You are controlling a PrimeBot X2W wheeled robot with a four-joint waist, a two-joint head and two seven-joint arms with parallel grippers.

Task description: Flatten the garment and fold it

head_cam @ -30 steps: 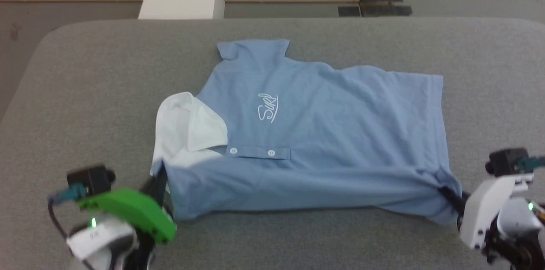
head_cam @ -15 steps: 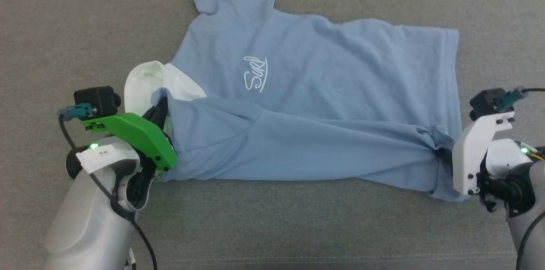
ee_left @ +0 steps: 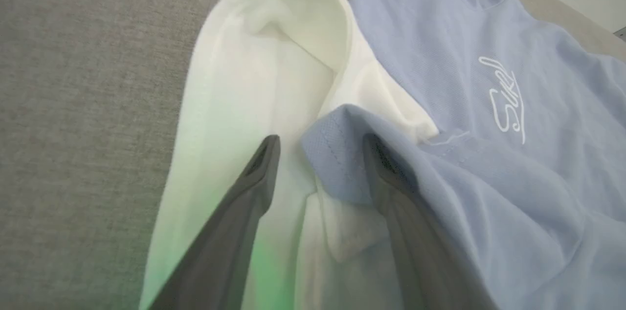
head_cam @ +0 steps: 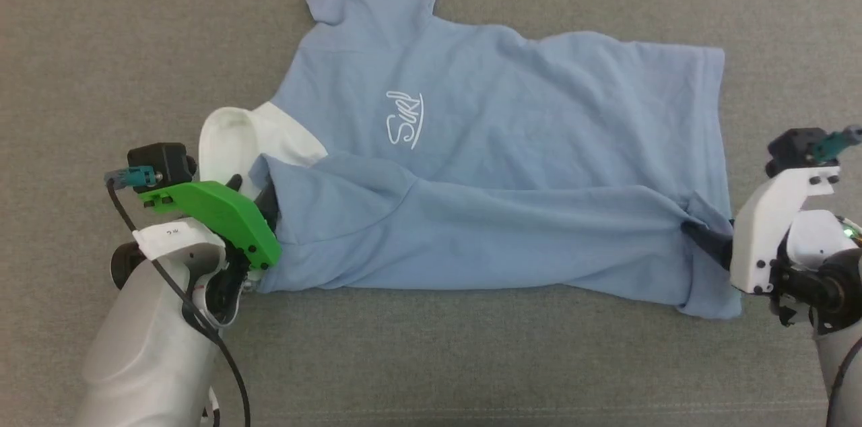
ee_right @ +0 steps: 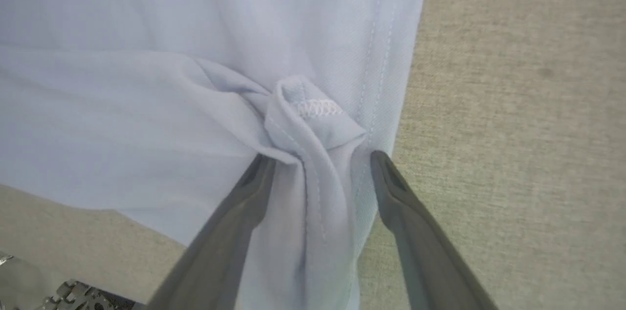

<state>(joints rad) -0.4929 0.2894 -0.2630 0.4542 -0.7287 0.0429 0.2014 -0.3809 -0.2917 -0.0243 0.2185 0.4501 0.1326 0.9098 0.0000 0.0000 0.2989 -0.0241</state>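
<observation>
The left gripper (ee_left: 320, 141) sits at the neck end of the garment (head_cam: 512, 144), its two dark fingers spread; a blue shoulder corner (ee_left: 337, 124) lies between them unpinched, over the white collar (ee_left: 264, 55), so the cloth here rests under its own weight. The light blue polo shirt lies sideways across the grey worktop (head_cam: 101, 43), neck toward the robot's left and hem toward its right, the far sleeve (head_cam: 370, 3) pointing away and the cursive logo (head_cam: 404, 118) facing up; its near long side (head_cam: 471, 238) is doubled over the body in a lengthwise band, which reads as a first fold laid down. That band is slack and creased, not flat, probably because it was carried by its two ends only. At the right end the right gripper (ee_right: 320, 158) is likewise spread wide; a bunched knot of hem (ee_right: 313, 109) stands between the fingers, touching neither firmly as far as can be seen. Both grippers sit at the fold's ends because those corners set its line; smoothing the bunched hem looks like the next need.
</observation>
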